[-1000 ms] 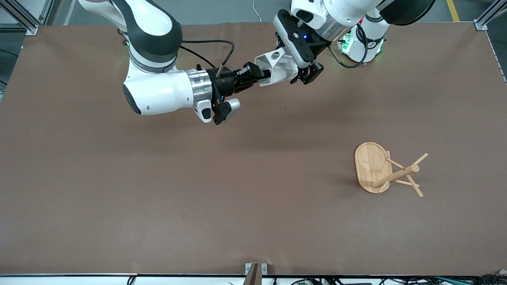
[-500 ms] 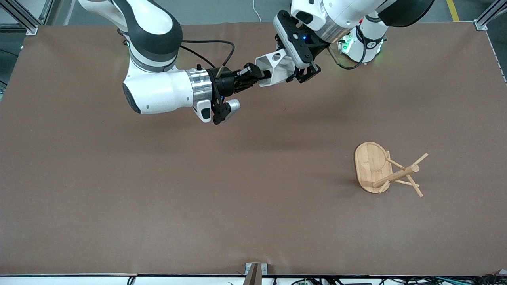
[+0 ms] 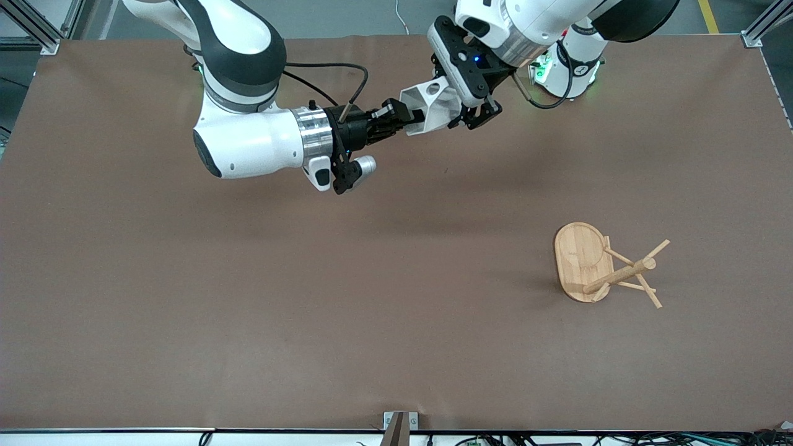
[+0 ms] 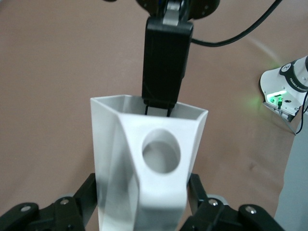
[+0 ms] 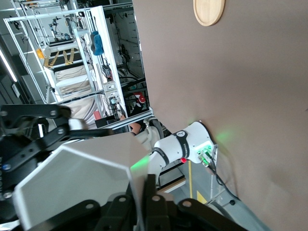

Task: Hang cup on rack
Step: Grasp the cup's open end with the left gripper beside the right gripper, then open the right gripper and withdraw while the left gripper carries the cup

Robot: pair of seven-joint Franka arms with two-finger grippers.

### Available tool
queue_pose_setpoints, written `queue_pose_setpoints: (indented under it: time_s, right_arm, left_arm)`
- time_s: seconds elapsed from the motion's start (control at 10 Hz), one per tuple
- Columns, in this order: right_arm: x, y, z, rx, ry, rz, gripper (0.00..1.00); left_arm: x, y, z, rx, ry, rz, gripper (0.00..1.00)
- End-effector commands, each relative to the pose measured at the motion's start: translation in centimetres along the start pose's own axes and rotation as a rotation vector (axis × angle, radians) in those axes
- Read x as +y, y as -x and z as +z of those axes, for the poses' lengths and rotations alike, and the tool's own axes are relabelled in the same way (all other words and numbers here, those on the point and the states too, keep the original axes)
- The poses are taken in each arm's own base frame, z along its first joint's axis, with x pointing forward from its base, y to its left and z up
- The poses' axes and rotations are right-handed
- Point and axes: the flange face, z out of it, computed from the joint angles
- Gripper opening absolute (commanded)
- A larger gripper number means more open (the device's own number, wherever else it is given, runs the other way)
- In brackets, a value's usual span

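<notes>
Both grippers meet at the small white faceted cup (image 3: 429, 106) in the upper middle of the front view: the left gripper (image 3: 472, 114) is clamped on its body, the right gripper (image 3: 399, 121) pinches its rim, and the light bamboo mug rack (image 3: 604, 266) stands at lower right on the brown table (image 3: 248, 297). Left wrist view: the cup's pierced handle (image 4: 161, 159) fills the centre, black fingers (image 4: 77, 202) tight against its sides. Right wrist view: the cup's wall sits lower left, the rack's base top centre.
</notes>
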Motion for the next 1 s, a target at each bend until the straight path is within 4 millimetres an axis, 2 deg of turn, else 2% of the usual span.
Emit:
queue_pose_setpoints:
  time_s: [0.0,0.2,0.3,0.4,0.5,0.6,0.9]
  right_arm:
    - [-1.7,1.5,-1.3,-0.023,0.011,0.016,1.00]
    - [-1.0,1.0,-2.6,0.000,0.015,0.028,1.00]
    - [0.1,0.3,-4.6,0.033,0.052,0.038,1.00]
    - [1.6,-0.3,-7.5,0.069,0.111,0.044,1.00]
    - [3.9,-0.8,-11.7,0.111,0.194,0.064,1.00]
    - [6.6,-1.0,-15.7,0.143,0.300,0.096,1.00]
    - [13.6,0.5,-28.5,0.295,0.605,0.210,1.00]
  left_arm:
    - [-1.4,1.3,2.0,-0.045,0.003,-0.010,0.00]
    - [-2.9,1.6,0.8,-0.037,-0.003,-0.022,0.00]
    - [-4.0,1.9,0.5,-0.031,-0.006,-0.034,0.00]
    - [-5.6,1.9,0.7,-0.031,-0.001,-0.057,0.00]
    - [-8.6,1.9,0.0,-0.011,-0.002,-0.108,0.00]
    - [-11.0,2.0,0.0,-0.012,0.010,-0.156,0.00]
    - [-16.6,4.2,-0.5,-0.006,0.008,-0.430,0.00]
